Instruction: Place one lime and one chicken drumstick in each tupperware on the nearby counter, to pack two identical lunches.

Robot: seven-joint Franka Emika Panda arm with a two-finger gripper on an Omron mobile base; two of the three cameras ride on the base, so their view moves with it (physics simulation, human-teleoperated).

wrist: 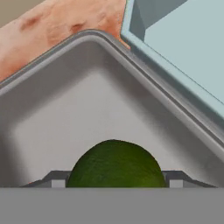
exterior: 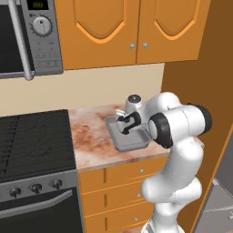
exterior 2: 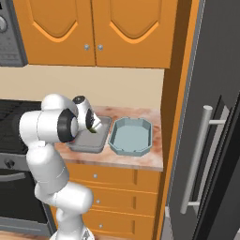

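Gripper [exterior: 128,125] low over grey rectangular tupperware [wrist: 52,109], fingers [wrist: 57,179] closed on lime [wrist: 116,164], held just above tray floor for gentle release so it won't roll. Pale blue-green octagonal tupperware [exterior 2: 131,136] sits just beside on counter [exterior: 88,136], looks empty. Drumsticks unseen.

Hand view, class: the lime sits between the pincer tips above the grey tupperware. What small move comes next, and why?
Probably open the pincer: the lime hangs over the grey tupperware, whose floor looks bare, so releasing should drop it inside.
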